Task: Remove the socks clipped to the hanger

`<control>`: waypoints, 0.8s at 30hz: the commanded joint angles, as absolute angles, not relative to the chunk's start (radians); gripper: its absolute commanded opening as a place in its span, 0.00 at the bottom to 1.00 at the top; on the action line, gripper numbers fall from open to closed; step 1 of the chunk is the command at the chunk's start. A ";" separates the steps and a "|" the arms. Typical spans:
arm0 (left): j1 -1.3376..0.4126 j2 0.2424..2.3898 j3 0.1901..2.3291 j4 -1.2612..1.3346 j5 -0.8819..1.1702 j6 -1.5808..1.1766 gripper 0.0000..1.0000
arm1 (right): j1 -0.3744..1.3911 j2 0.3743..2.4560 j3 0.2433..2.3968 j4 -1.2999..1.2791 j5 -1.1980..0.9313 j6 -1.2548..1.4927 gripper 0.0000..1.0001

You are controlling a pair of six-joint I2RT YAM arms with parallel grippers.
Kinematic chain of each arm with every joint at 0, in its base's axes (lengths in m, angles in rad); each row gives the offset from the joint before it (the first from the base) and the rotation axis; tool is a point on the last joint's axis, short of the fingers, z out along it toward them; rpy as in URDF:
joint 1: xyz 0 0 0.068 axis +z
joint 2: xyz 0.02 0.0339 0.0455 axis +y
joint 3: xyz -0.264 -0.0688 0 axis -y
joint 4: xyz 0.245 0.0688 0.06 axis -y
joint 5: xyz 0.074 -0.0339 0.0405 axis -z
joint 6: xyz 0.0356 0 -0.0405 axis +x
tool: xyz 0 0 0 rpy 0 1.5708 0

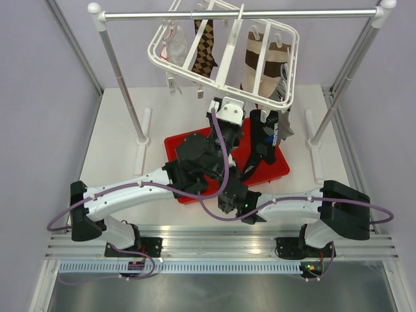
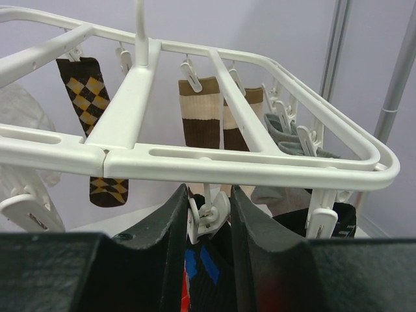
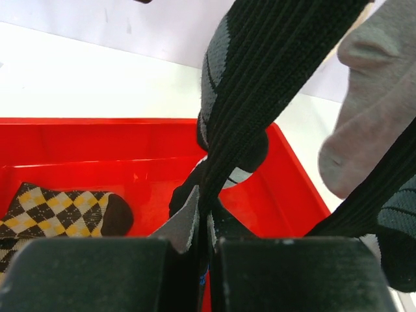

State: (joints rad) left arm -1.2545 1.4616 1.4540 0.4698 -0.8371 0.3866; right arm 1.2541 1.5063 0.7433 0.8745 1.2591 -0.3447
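Note:
The white hanger (image 1: 156, 60) (image 2: 247, 170) hangs from the rail. Clipped to it are a brown-mustard argyle sock (image 1: 205, 45) (image 2: 84, 91), two brown-cream striped socks (image 1: 253, 62) (image 2: 198, 110) and grey socks (image 2: 286, 133). My left gripper (image 1: 231, 99) (image 2: 208, 201) is raised under the frame's near rim, its fingers pressed on both sides of a white clip (image 2: 209, 218). That clip holds the top of a black sock (image 1: 265, 133) (image 2: 214, 273) with blue marks. Lower down, my right gripper (image 1: 249, 170) (image 3: 209, 224) is shut on this black sock (image 3: 260, 78), stretched taut above the bin.
A red bin (image 1: 175, 146) (image 3: 97, 140) sits under the hanger with an argyle sock (image 3: 52, 208) lying in it. The silver rail stand (image 1: 240, 13) spans the back, its posts on both sides. A white glove-like cloth (image 1: 174, 44) hangs at the frame's left. A grey sock (image 3: 370, 97) dangles beside the black one.

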 commanded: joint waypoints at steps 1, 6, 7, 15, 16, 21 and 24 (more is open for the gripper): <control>-1.262 1.436 1.476 0.511 -0.851 0.430 0.02 | 1.235 1.474 0.746 0.848 1.233 -0.262 0.01; -1.262 1.425 1.474 0.511 -0.848 0.426 0.02 | 1.210 1.463 0.730 0.805 1.210 -0.198 0.01; -1.262 1.424 1.473 0.511 -0.848 0.425 0.02 | 1.198 1.466 0.733 0.796 1.207 -0.177 0.01; -1.262 1.404 1.466 0.509 -0.848 0.423 0.02 | 1.123 1.482 0.733 0.693 1.147 -0.043 0.01; -1.262 1.402 1.466 0.509 -0.850 0.423 0.02 | 1.111 1.488 0.738 0.680 1.131 -0.028 0.01; -1.262 1.401 1.465 0.511 -0.848 0.422 0.02 | 1.095 1.531 0.778 0.647 1.108 -0.011 0.02; -1.262 1.401 1.465 0.511 -0.848 0.425 0.02 | 1.095 1.548 0.793 0.626 1.075 0.000 0.21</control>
